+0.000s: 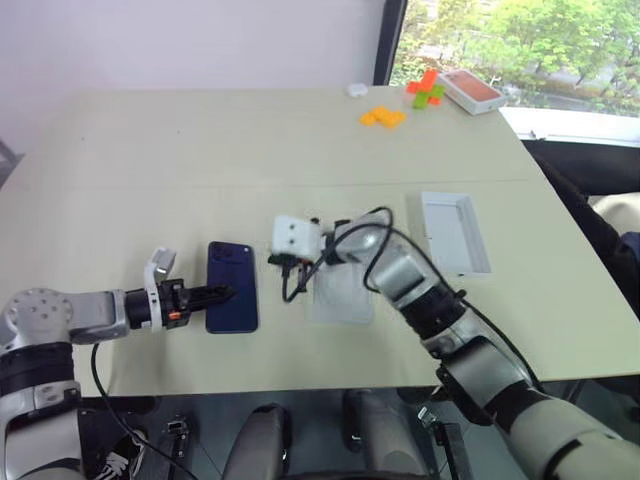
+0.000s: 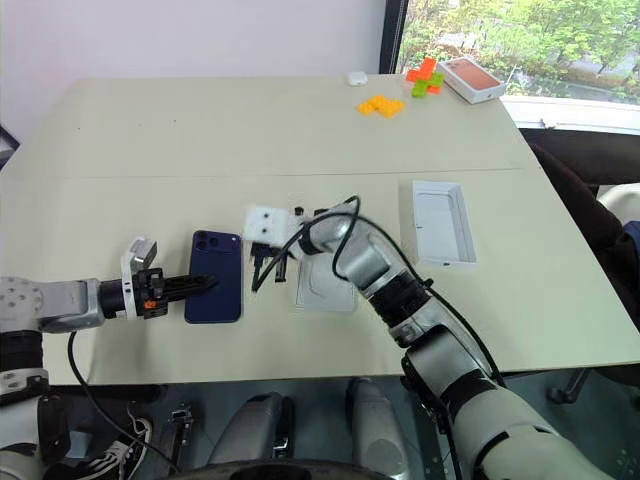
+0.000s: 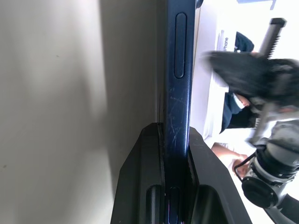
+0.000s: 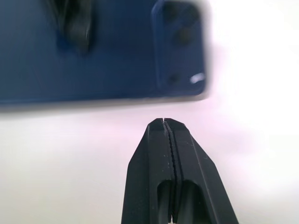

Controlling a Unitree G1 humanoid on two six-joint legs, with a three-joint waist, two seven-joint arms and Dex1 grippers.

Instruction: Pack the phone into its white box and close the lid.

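With the left gripper [image 1: 222, 294] clamped on the edge of the phone [image 1: 232, 285] at lower left of centre — the right gripper [image 4: 163, 122] pinched shut on nothing — lift level towards the white box [image 1: 455, 233] at centre right.

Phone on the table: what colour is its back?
Dark navy blue, glossy phone; clearest in the right eye view.

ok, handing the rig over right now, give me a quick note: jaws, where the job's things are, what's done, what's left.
Left gripper: jaws shut on the phone's edge; the phone is by the near table edge.
Right gripper: jaws shut, empty, beside the phone.
White box: under the right arm, right of the phone.
Lid: further right, lying open side up.
Done: phone gripped.
Left: put the phone into the box, fit the lid.
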